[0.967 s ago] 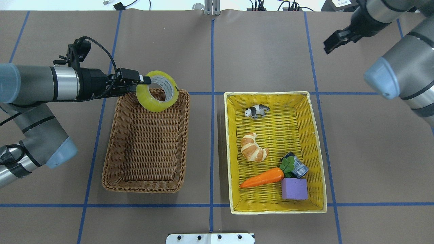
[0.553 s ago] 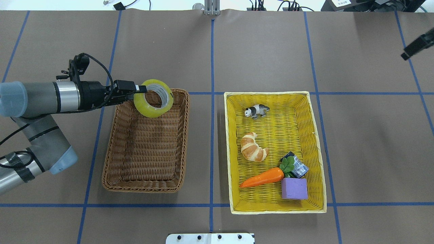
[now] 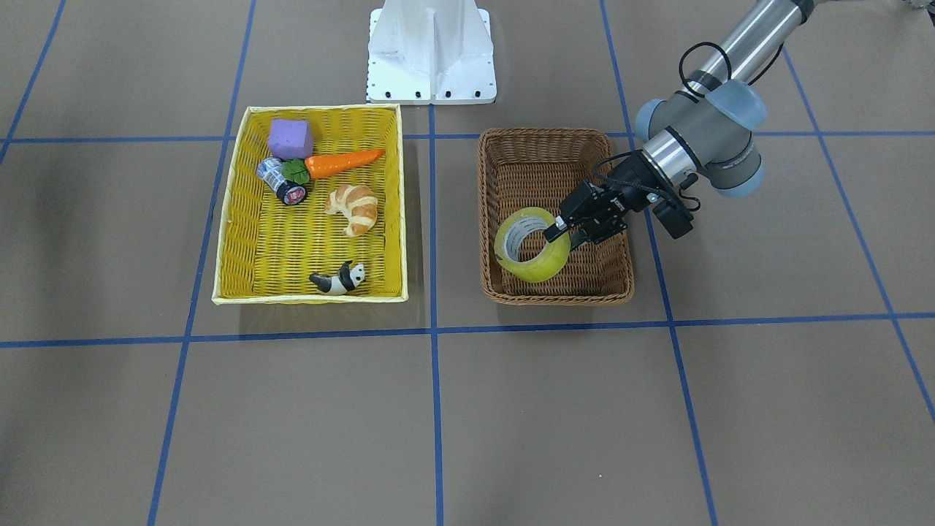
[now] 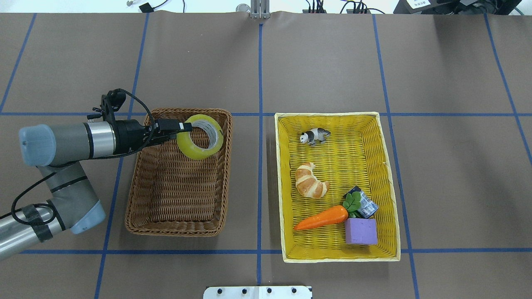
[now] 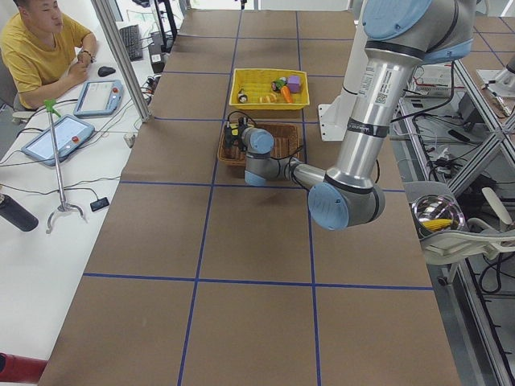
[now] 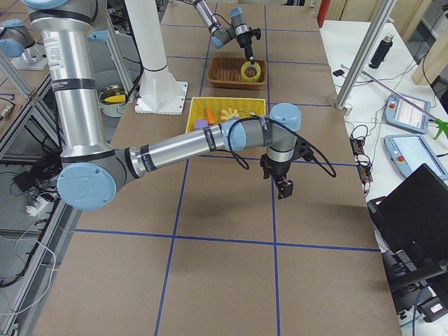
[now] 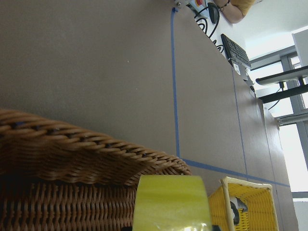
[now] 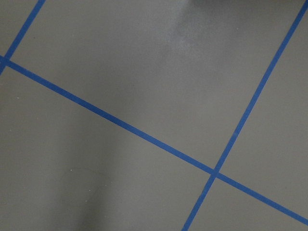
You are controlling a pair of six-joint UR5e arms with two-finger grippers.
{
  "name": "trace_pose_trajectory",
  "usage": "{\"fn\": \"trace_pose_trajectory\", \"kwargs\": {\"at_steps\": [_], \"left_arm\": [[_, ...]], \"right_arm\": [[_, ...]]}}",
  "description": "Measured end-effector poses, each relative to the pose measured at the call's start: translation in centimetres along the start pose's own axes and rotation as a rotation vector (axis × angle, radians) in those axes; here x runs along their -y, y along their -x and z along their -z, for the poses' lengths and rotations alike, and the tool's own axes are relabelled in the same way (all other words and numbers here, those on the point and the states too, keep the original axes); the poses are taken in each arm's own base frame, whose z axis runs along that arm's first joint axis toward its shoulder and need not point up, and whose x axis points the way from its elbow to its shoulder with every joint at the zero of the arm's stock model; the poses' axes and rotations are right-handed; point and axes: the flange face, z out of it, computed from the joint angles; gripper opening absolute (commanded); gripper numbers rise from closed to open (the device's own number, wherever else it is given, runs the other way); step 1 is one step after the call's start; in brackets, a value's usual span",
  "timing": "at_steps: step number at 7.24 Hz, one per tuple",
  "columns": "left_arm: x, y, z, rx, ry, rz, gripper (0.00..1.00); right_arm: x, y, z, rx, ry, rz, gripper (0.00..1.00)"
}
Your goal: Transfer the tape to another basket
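The tape (image 4: 200, 136), a yellowish roll with a white-grey core, hangs tilted on edge over the far end of the brown wicker basket (image 4: 174, 231). My left gripper (image 4: 183, 127) is shut on the roll's wall from the robot's left side. In the front view the tape (image 3: 532, 247) sits low inside the basket (image 3: 555, 296), held by the left gripper (image 3: 559, 232); I cannot tell if it touches the bottom. The left wrist view shows the tape (image 7: 171, 202) and the basket rim (image 7: 72, 149). My right gripper (image 6: 283, 186) shows only in the exterior right view; I cannot tell its state.
The yellow basket (image 4: 382, 166) stands right of the brown one. It holds a toy panda (image 4: 314, 136), a croissant (image 4: 310, 180), a carrot (image 4: 322, 218), a purple block (image 4: 360, 231) and a small bottle (image 4: 365, 204). The robot base (image 3: 431, 51) is behind.
My left gripper has carried the tape down and toward the robot, lower into the brown basket's far end. The right arm has left the overhead view.
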Motion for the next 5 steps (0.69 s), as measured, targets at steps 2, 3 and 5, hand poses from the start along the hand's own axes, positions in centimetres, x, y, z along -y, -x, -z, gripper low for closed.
{"fn": "trace_pose_trajectory", "kwargs": {"at_steps": [2, 3, 5], "left_arm": [[-0.4, 1.5, 1.0, 0.023, 0.002, -0.086, 0.99], [-0.4, 2.4, 2.7, 0.036, 0.001, -0.118, 0.99], [1.3, 2.7, 7.7, 0.044, -0.044, -0.164, 0.99]], "right_arm": [[-0.1, -0.1, 0.0, 0.000, 0.000, -0.006, 1.00], [-0.1, -0.1, 0.0, -0.001, 0.000, -0.011, 1.00], [0.0, -0.1, 0.1, -0.001, -0.001, -0.015, 1.00]]}}
